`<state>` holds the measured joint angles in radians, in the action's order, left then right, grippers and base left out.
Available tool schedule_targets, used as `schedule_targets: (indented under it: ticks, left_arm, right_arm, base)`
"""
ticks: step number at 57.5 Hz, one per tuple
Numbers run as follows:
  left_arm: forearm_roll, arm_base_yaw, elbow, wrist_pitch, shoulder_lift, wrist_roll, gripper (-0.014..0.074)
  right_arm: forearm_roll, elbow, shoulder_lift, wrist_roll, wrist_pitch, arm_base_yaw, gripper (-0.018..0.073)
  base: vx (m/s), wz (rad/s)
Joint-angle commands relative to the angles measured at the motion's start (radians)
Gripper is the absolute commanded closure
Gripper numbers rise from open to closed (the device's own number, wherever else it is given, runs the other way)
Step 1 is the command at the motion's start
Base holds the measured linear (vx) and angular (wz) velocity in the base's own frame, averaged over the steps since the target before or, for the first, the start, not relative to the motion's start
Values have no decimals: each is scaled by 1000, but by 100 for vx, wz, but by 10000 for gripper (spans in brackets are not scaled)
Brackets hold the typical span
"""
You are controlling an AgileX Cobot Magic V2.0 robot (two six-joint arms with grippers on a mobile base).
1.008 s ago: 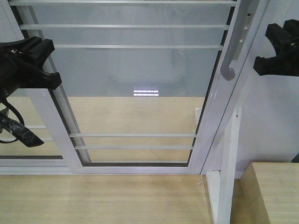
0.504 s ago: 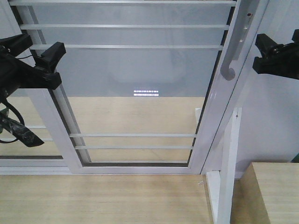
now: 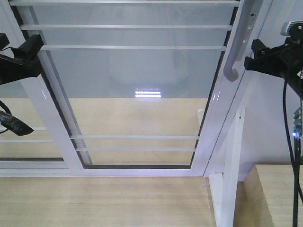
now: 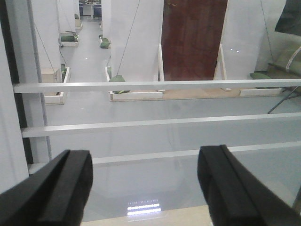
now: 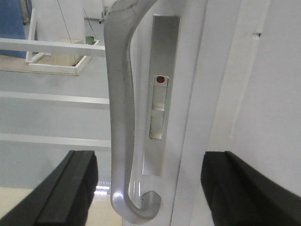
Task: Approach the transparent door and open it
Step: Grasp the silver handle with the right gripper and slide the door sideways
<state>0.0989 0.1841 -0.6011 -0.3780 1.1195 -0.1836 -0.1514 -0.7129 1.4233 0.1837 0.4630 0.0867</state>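
The transparent door (image 3: 137,85) fills the middle of the front view, with its curved handle (image 5: 120,117) and lock plate (image 5: 160,94) on the right edge of its frame. The right gripper (image 5: 150,188) is spread wide with the handle ahead of its fingers, apparently not touching it. The left gripper (image 4: 146,183) is also spread and empty, facing the horizontal bars (image 4: 155,122) by the door's left edge.

Lab hall: white pillars (image 4: 136,37), grey floor (image 4: 87,63)
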Motion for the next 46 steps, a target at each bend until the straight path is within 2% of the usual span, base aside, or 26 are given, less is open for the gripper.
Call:
schedule_targets:
  ticks: [1, 12, 19, 28, 37, 46]
  left_arm:
    - [-13, -7, -35, -85, -17, 2, 13]
    - [-13, -7, -35, -85, -17, 2, 13]
    - [-13, -6, -35, -85, -17, 11, 13]
    - [-13, -6, -35, -85, -17, 81, 13]
    - [-13, -6, -35, -81, -17, 83, 13]
    - [-13, -6, -35, -78, -17, 83, 13]
  right_arm:
    - [39, -79, 39, -24, 111, -4, 26]
    - [139, -219, 177, -105, 110, -4, 26]
    - [151, -302, 246, -114, 110, -4, 30]
    - [151, -393, 331, -114, 110, -4, 46]
    - [151, -464, 393, -128, 111, -4, 69]
    - [161, -479, 410, -132, 113, -4, 167]
  base:
    - [0, 0]
    - [0, 0]
    - [0, 0]
    - [0, 0]
    - [0, 0]
    - [0, 0]
